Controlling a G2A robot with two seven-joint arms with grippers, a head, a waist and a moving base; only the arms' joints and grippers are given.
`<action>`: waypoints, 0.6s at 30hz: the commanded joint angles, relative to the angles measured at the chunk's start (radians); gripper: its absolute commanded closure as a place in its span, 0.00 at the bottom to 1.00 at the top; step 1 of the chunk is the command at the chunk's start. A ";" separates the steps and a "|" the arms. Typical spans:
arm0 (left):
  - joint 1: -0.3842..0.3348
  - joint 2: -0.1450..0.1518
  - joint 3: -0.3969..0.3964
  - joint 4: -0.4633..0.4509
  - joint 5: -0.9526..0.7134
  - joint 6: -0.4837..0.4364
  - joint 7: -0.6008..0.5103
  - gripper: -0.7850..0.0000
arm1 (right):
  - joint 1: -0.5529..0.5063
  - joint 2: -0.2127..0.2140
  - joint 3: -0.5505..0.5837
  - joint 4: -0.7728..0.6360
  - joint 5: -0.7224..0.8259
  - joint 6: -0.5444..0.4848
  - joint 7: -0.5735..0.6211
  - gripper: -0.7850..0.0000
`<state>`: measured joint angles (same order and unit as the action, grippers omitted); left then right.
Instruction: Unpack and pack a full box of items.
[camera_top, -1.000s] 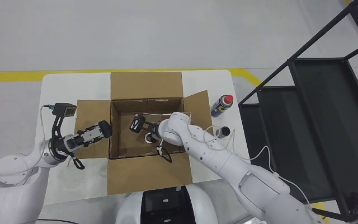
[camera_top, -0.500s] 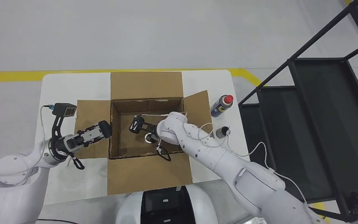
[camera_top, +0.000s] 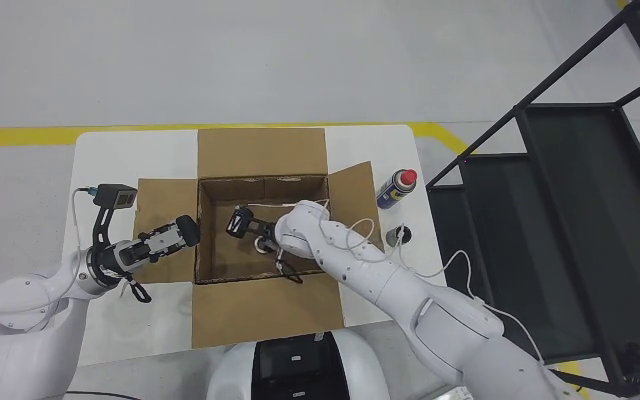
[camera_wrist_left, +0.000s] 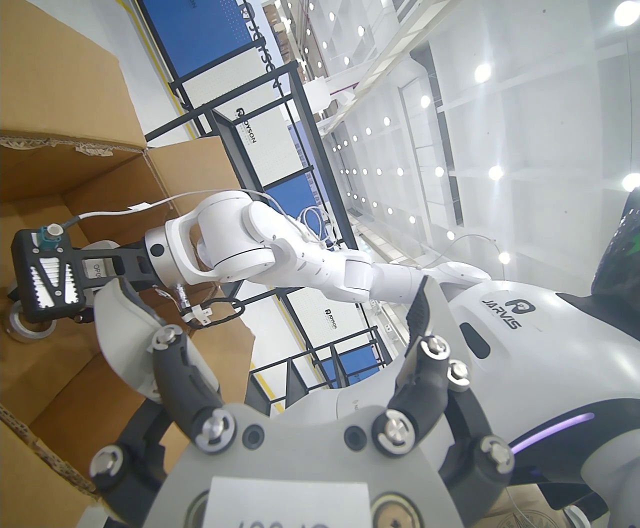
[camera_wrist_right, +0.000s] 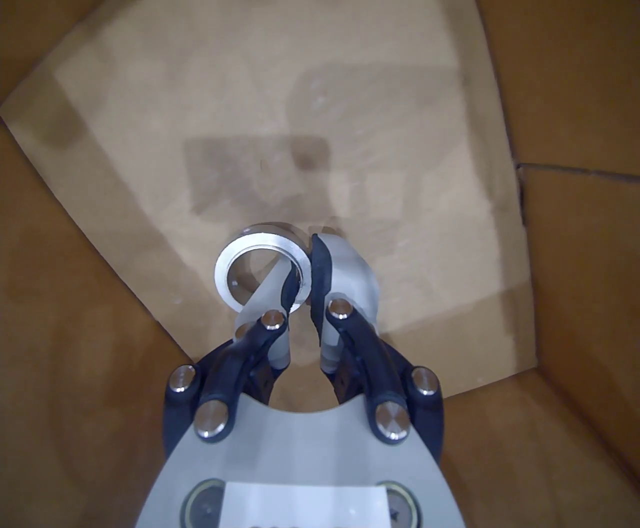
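Pinching the wall of the silver ring (camera_wrist_right: 223, 272) with the right gripper (camera_wrist_right: 302, 272), closed nearly tight, one pad inside the hole, one outside, low in the box (camera_wrist_right: 575, 260). Lift straight up, squeeze firm, clear of the cardboard walls. Leave the left gripper (camera_top: 185, 231), spread wide and empty over the left flap (camera_top: 150, 200), aside.

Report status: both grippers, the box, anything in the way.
Right gripper shut on silver ring, low inside box. Left gripper open, over flap. Nothing seen blocking ring.
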<state>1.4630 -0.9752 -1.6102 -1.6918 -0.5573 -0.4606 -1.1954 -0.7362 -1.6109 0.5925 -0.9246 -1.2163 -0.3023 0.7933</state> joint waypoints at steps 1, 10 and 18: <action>0.000 0.000 0.000 0.000 0.000 0.000 0.000 0.00 | -0.011 0.007 0.013 -0.047 -0.013 0.012 0.002 1.00; 0.000 0.000 0.000 0.000 0.000 0.000 0.000 0.00 | -0.233 0.112 0.211 -0.542 -0.145 0.070 0.160 1.00; 0.000 0.000 0.000 0.000 0.000 0.000 0.000 0.00 | -0.495 0.183 0.423 -0.947 -0.188 0.028 0.168 1.00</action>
<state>1.4630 -0.9752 -1.6102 -1.6918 -0.5573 -0.4606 -1.1954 -1.2039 -1.4329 0.9929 -1.8339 -1.4047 -0.2714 0.9741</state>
